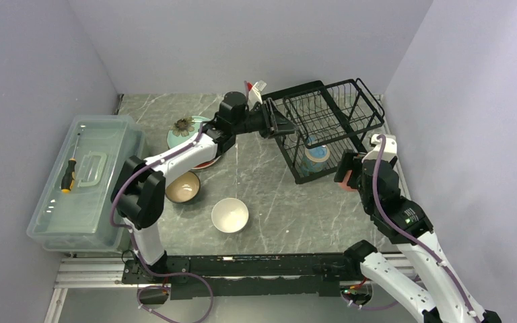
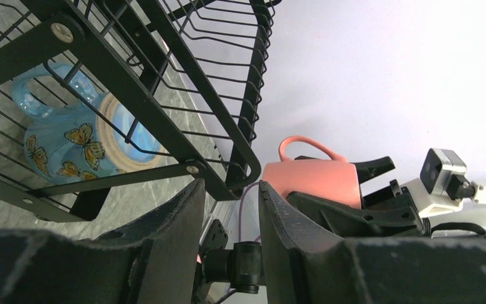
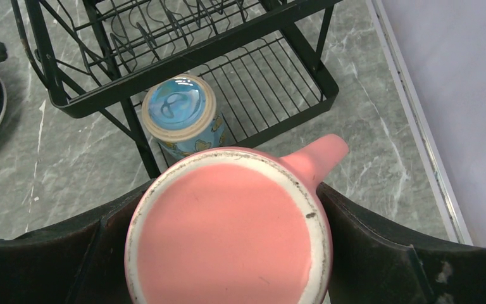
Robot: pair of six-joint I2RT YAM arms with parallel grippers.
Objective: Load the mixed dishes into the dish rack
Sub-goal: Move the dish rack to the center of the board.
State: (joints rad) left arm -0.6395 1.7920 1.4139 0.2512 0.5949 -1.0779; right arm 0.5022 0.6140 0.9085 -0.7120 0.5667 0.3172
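Pink mug (image 3: 228,240), glossy and pale-rimmed, sits clamped in the right gripper (image 1: 347,169) at centre right. 1 blue butterfly mug (image 3: 180,114) is inside the black dish rack's (image 1: 330,114) lower tier. 2 bowls: white (image 1: 229,214) and brown (image 1: 183,187). Plates (image 1: 183,129) are half-hidden and uncountable. The left gripper (image 2: 228,190) has its jaws partly apart at the rack's corner; I cannot tell if it grips.

From my feed I see a desk (image 1: 269,182) with a grey, marble-veined top under even, soft light that throws only faint shadows. Plain pale lavender walls close it in: the back wall (image 1: 256,40), the left wall (image 1: 27,81) and the right wall (image 1: 471,87). A silver aluminium rail (image 1: 87,272) runs along the near edge. A light strip (image 3: 417,126) borders the desk on the right.
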